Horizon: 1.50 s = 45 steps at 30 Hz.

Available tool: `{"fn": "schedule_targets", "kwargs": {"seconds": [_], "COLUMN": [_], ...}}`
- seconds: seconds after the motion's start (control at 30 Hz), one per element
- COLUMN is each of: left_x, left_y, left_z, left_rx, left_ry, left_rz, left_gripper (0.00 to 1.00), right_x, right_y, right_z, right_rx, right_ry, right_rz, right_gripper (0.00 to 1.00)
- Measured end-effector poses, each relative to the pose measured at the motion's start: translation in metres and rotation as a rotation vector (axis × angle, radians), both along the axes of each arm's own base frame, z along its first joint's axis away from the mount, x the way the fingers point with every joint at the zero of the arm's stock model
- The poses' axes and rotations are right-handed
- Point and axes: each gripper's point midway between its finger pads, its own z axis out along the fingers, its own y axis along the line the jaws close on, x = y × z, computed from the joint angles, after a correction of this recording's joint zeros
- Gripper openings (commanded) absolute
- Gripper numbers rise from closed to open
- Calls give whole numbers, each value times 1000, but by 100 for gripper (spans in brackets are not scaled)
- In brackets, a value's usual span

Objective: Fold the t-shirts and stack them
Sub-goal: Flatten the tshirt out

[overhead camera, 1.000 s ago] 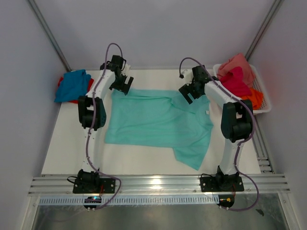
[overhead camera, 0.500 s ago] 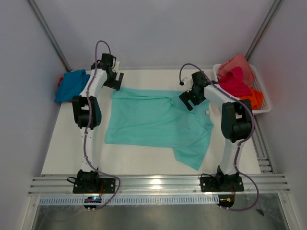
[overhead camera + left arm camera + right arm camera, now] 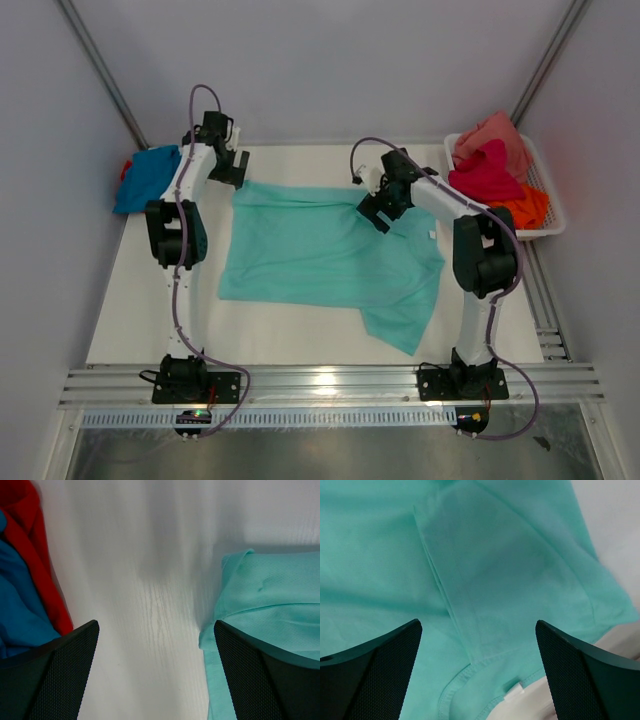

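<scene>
Both arms have shifted leftward since 1.0 s ago. The left gripper (image 3: 228, 170) has come off the mint-teal t-shirt (image 3: 320, 255) and hangs at upper left over bare table (image 3: 140, 300), jaws wide and empty, between the blue t-shirt (image 3: 150, 175) and the mint corner. At centre the mint tee lies spread out. The right gripper (image 3: 378, 208), jaws wide and empty, hovers over its collar.

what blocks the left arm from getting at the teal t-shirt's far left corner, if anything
Probably nothing, so likely yes: the left tool is open over bare table beside that corner of the teal t-shirt, nothing between. The blue t-shirt and red t-shirt lie on its other side.
</scene>
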Motion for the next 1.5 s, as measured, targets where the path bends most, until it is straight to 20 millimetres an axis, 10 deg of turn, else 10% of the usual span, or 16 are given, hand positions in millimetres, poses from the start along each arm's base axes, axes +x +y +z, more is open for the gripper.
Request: {"fn": "schedule_targets", "kwargs": {"seconds": [0.3, 0.47, 0.77, 1.5], "left_x": [0, -2, -4, -4], "left_y": [0, 0, 5, 6], "left_z": [0, 2, 6, 6], "left_rx": [-1, 0, -1, -20], "left_ry": [-1, 0, -4, -4], "left_rz": [3, 3, 11, 28], "left_gripper": [99, 99, 99, 99], "right_x": [65, 93, 63, 20], "right_y": [86, 102, 72, 61], "right_z": [28, 21, -21, 24], "right_rx": [45, 47, -47, -17], "right_ry": [-138, -156, -29, 19], "right_rz": [125, 96, -36, -122], "right_gripper": [98, 95, 95, 78]}}
